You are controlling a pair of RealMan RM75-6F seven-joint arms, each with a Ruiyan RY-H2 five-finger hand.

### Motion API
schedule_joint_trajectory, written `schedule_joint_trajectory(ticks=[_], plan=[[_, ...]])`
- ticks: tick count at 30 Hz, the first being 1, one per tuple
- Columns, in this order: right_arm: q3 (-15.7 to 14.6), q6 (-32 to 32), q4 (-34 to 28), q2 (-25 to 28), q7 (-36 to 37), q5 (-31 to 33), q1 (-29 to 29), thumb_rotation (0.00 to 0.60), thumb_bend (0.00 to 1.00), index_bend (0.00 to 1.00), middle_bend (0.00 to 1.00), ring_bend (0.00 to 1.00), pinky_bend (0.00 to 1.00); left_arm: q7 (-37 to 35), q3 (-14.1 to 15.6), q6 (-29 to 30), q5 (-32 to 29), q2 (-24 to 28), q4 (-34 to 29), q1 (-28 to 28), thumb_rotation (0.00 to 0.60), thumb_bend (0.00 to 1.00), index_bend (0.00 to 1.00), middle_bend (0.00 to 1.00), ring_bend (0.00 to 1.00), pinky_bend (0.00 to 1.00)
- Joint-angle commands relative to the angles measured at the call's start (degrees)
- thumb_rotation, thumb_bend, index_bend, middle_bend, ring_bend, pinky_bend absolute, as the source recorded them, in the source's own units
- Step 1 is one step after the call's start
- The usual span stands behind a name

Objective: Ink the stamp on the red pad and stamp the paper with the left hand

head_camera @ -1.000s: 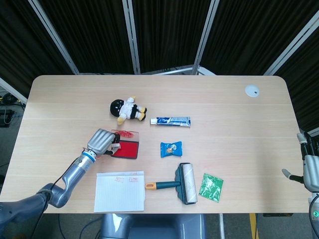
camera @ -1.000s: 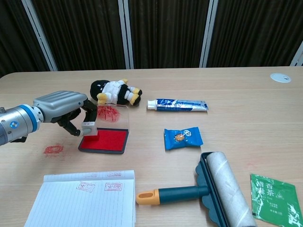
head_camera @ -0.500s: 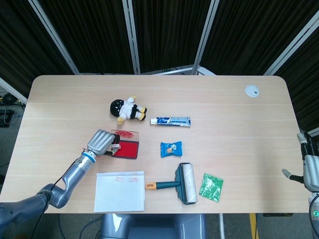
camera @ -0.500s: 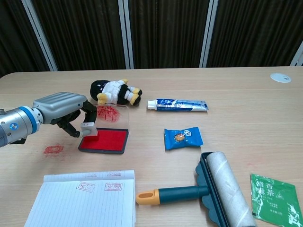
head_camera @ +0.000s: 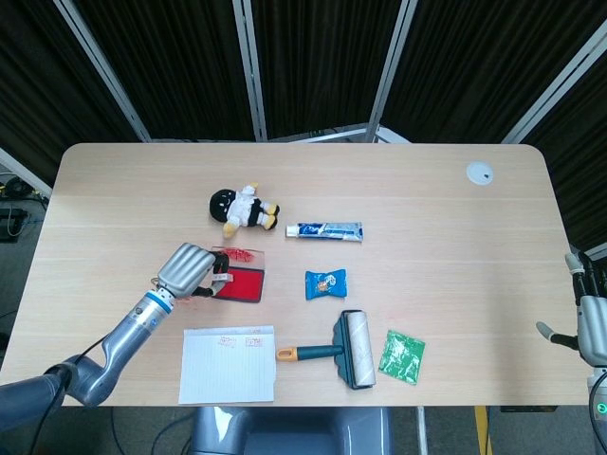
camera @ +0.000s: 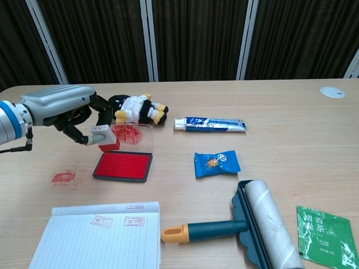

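The stamp (camera: pixel 104 138) is held in the left hand (camera: pixel 61 109), lifted clear above the red ink pad (camera: pixel 123 166), its face red with ink. The lined paper (camera: pixel 98 242) lies near the front edge of the surface (camera: pixel 291 112) (two prints are already on it). The stamp should be kept level, brought over a free area and pressed straight down without sliding. The right hand (head_camera: pixel 590 327) is seen only at the edge; it is open and empty.
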Motion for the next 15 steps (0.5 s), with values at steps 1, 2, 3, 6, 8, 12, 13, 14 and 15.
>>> schedule_joint_trajectory(ticks=[1, 2, 3, 6, 8, 12, 13, 14, 15], plan=[[-0.07, 0.27, -0.27, 0.15, 0.11, -0.32, -0.12, 0.600, 0.00, 0.00, 0.00, 0.00, 0.00, 1.69, 2.11, 1.93, 1.57, 4.84, -6.62, 1.98, 0.600, 0.43, 0.64, 0.57, 0.80, 0.93], [-0.09, 0.37, -0.36, 0.21, 0.19, -0.42, -0.17, 0.600, 0.00, 0.00, 0.00, 0.00, 0.00, 2.18, 2.68, 2.43, 1.68, 5.47, -7.73, 2.61, 0.600, 0.44, 0.64, 0.56, 0.80, 0.93], [-0.11, 0.47, -0.48, 0.28, 0.29, -0.52, -0.23, 0.600, 0.00, 0.00, 0.00, 0.00, 0.00, 2.72, 3.39, 2.73, 1.53, 6.12, -8.89, 3.36, 0.600, 0.44, 0.63, 0.56, 0.80, 0.93], [-0.18, 0.79, -1.02, 0.64, 0.82, -1.09, -0.38, 0.600, 0.00, 0.00, 0.00, 0.00, 0.00, 4.97, 6.05, 3.15, 0.46, 8.47, -13.61, 5.93, 0.600, 0.45, 0.63, 0.56, 0.80, 0.93], [-0.28, 0.90, -1.26, 0.85, 1.12, -1.46, -0.45, 0.600, 0.00, 0.00, 0.00, 0.00, 0.00, 6.94, 6.93, 3.78, 0.07, 9.26, -15.68, 7.03, 0.600, 0.45, 0.64, 0.56, 0.80, 0.93], [-0.44, 1.03, -1.73, 1.31, 2.01, -2.07, -0.62, 0.600, 0.00, 0.00, 0.00, 0.00, 0.00, 9.95, 8.25, 5.63, -0.72, 9.30, -18.18, 9.41, 0.600, 0.45, 0.64, 0.56, 0.80, 0.93], [-0.48, 1.06, -1.83, 1.43, 2.25, -2.22, -0.66, 0.600, 0.00, 0.00, 0.00, 0.00, 0.00, 10.89, 8.56, 6.26, -0.72, 9.04, -18.29, 10.01, 0.600, 0.45, 0.64, 0.56, 0.80, 0.93], [-0.53, 1.09, -1.93, 1.56, 2.49, -2.40, -0.70, 0.600, 0.00, 0.00, 0.00, 0.00, 0.00, 11.68, 8.89, 6.82, -0.68, 8.75, -18.37, 10.60, 0.600, 0.45, 0.64, 0.56, 0.80, 0.93], [-0.55, 1.11, -2.02, 1.64, 2.65, -2.52, -0.72, 0.600, 0.00, 0.00, 0.00, 0.00, 0.00, 12.00, 9.11, 7.14, -0.65, 8.55, -18.43, 10.98, 0.600, 0.45, 0.64, 0.56, 0.80, 0.93]])
